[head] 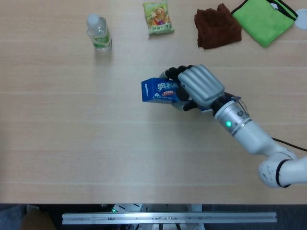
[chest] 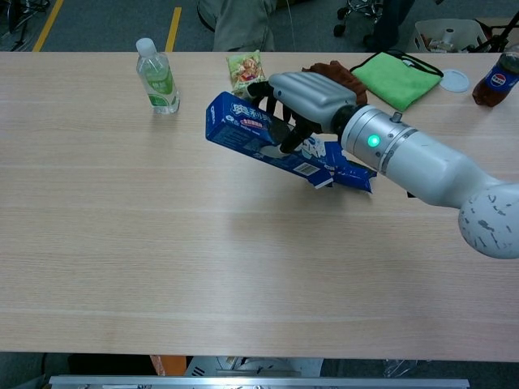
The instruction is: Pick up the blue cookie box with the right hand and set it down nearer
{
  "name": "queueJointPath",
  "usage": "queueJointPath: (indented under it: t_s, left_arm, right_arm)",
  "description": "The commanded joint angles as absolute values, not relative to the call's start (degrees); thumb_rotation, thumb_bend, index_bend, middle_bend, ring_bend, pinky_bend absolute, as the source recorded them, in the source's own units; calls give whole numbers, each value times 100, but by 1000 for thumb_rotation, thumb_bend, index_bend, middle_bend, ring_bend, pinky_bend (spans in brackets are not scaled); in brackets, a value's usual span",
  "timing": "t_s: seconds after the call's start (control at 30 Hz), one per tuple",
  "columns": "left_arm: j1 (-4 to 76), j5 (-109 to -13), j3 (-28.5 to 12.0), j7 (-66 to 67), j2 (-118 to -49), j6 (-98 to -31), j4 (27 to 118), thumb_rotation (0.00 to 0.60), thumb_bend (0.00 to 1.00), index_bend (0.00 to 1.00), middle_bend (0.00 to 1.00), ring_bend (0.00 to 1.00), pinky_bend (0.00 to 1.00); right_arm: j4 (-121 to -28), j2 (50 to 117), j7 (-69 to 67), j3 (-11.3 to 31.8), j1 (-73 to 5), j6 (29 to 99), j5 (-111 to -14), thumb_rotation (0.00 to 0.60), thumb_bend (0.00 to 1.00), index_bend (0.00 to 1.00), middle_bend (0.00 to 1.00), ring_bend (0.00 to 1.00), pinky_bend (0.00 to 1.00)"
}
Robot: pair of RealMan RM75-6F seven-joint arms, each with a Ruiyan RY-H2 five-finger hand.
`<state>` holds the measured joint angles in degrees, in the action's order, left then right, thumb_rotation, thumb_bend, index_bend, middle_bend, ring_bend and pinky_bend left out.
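The blue cookie box [head: 158,89] [chest: 253,131] is long, with white print, and hangs above the middle of the light wooden table [head: 72,143] [chest: 122,259], tilted with its left end higher. My right hand [head: 199,86] [chest: 306,97] grips it from above around its middle; the grey back of the hand faces up and dark fingers wrap the box. The box's right end, with an open flap [chest: 349,174], sticks out under the wrist. No left hand shows in either view.
Along the far edge stand a clear water bottle [head: 99,32] [chest: 158,77], a green snack bag [head: 158,17] [chest: 247,71], a brown cloth [head: 217,26] [chest: 326,85] and a green cloth [head: 265,20] [chest: 397,77]. A cola bottle [chest: 496,77] and white lid [chest: 456,79] sit far right.
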<state>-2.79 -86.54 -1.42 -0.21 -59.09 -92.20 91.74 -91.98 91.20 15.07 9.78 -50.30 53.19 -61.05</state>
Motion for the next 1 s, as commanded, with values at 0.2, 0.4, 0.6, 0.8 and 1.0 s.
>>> queueJointPath:
  t_s: [0.2, 0.4, 0.6, 0.8, 1.0]
  left_arm:
    - [-281, -8642, -150, -13, -5890, -9220, 9183, 600, 261, 291, 242, 186, 256]
    - [-288, -8640, -147, -22, -5877, -9219, 9184, 600, 261, 291, 242, 186, 256]
    - [-307, -8604, -158, -43, -5854, -9233, 9173, 600, 261, 291, 242, 186, 256]
    - [-261, -8681, -129, 9, -5890, -9170, 9200, 600, 261, 291, 242, 186, 256]
    - [-241, -8669, -134, 41, -5902, -9137, 9206, 600, 261, 291, 242, 186, 256]
  right_arm:
    - [-8943, 9462, 1425, 1218, -5228, 5204, -6325, 600, 211, 319, 365, 367, 442]
    - [-8843, 9688, 1572, 1324, -5405, 5121, -6286, 600, 211, 319, 365, 367, 442]
    - [-9163, 9500, 2145, 1096, -5536, 4779, -5842, 600, 209, 319, 365, 367, 442]
    - [-9483, 9371, 2929, 741, -5711, 4655, -5258, 600, 207, 319, 365, 367, 442]
    - [-9970, 9200, 3480, 427, -5787, 4832, -4857, 600, 205, 319, 365, 367, 443]
